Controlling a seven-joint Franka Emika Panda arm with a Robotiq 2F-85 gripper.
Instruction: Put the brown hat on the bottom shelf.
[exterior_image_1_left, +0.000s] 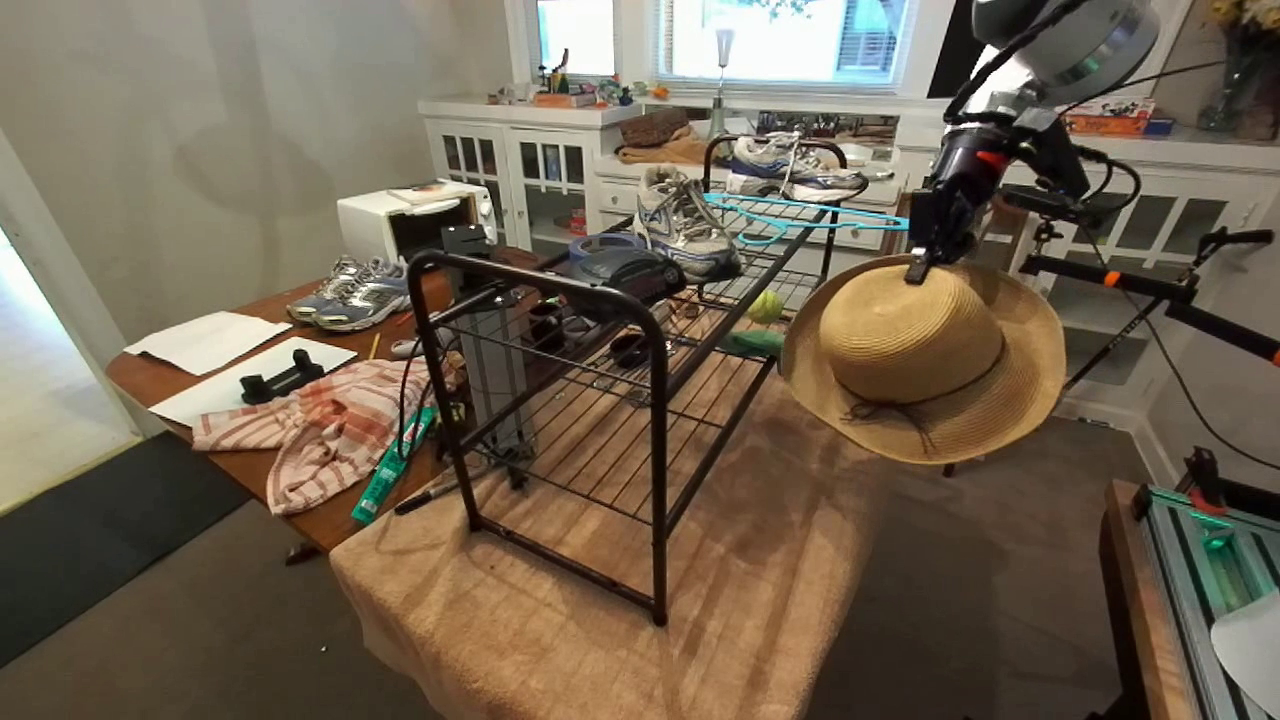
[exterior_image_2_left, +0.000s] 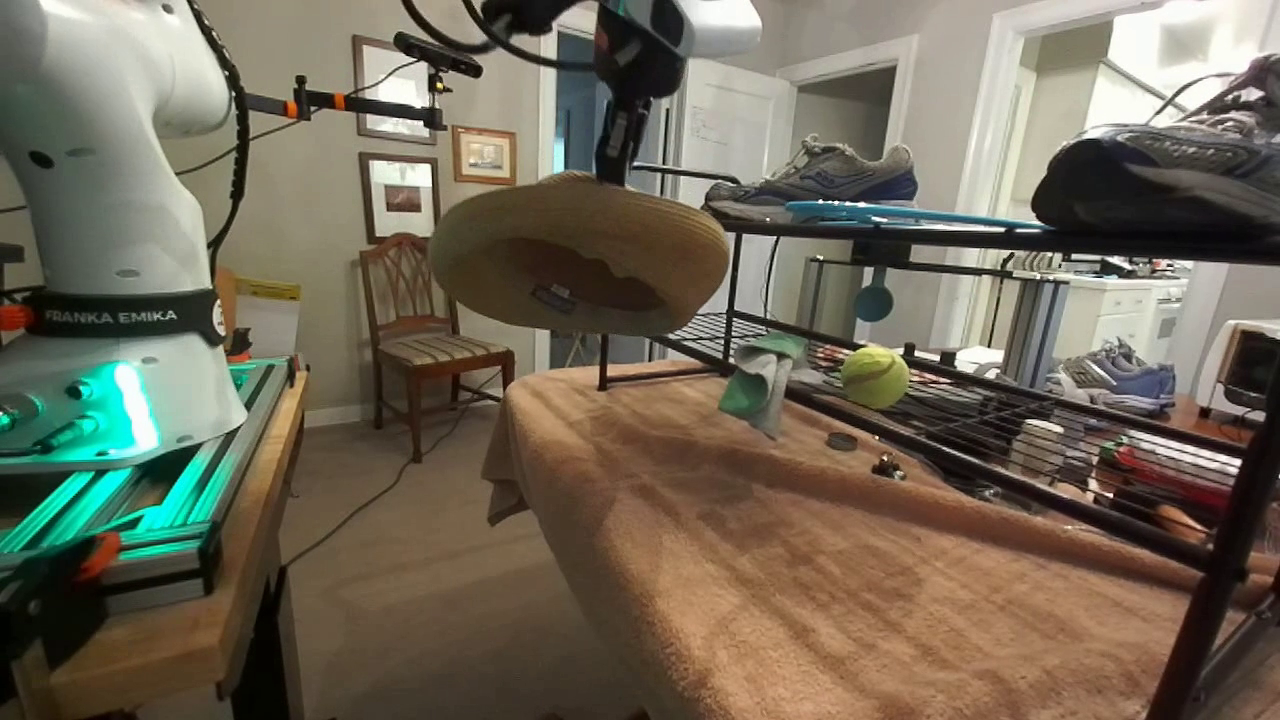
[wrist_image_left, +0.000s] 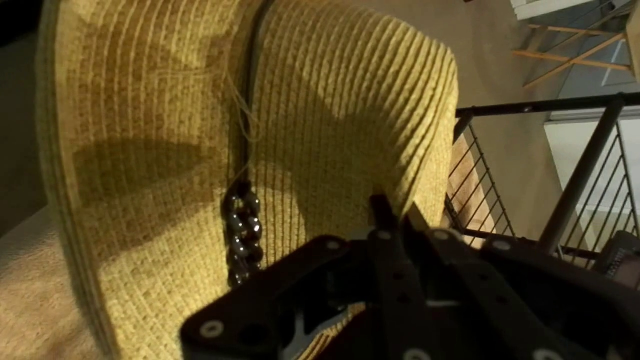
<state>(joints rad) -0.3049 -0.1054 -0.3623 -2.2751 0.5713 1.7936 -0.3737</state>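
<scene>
While the brown hat (exterior_image_1_left: 915, 335) hangs tilted near the rack (exterior_image_1_left: 658, 470), the gripper (exterior_image_1_left: 917, 270) holds the straw of the crown pinched between its narrowed fingers. On a clock face centred on the hat in an exterior view, the bottom shelf (exterior_image_1_left: 722, 447) runs roughly from 8 to 10 o'clock. It bears a tennis ball (exterior_image_1_left: 765, 305) between 9 and 10 and a green-and-white cloth (exterior_image_1_left: 752, 343) at 9, draped over the edge. The upper level (exterior_image_2_left: 970, 237) carries two grey shoes (exterior_image_1_left: 690, 235), toward 10 and 11, with a blue hanger (exterior_image_1_left: 875, 218) between them.
</scene>
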